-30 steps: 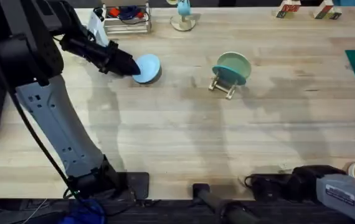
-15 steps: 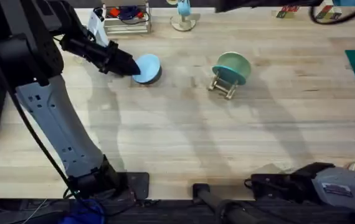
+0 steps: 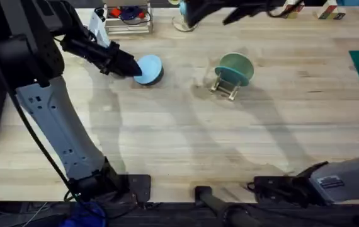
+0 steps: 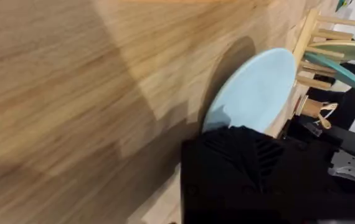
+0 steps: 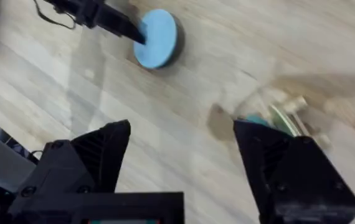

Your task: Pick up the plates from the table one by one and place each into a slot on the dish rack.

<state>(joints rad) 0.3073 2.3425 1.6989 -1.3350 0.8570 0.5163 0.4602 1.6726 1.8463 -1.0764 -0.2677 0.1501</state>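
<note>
My right gripper [image 5: 180, 165] hangs with fingers wide apart and empty, while my left gripper [image 3: 129, 67] pinches the light blue plate's [image 3: 148, 68] left edge, tilted up off the table [image 3: 167, 139] at far left. A bit farther right, the mint-green plate [image 3: 235, 67] stands on edge in the dish rack [image 3: 225, 87].

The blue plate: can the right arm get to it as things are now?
Probably not cleanly. The left hand is already at the blue plate, on its near-left edge. The right hand hangs open high above the table, so it could come down only on the plate's free side.
</note>
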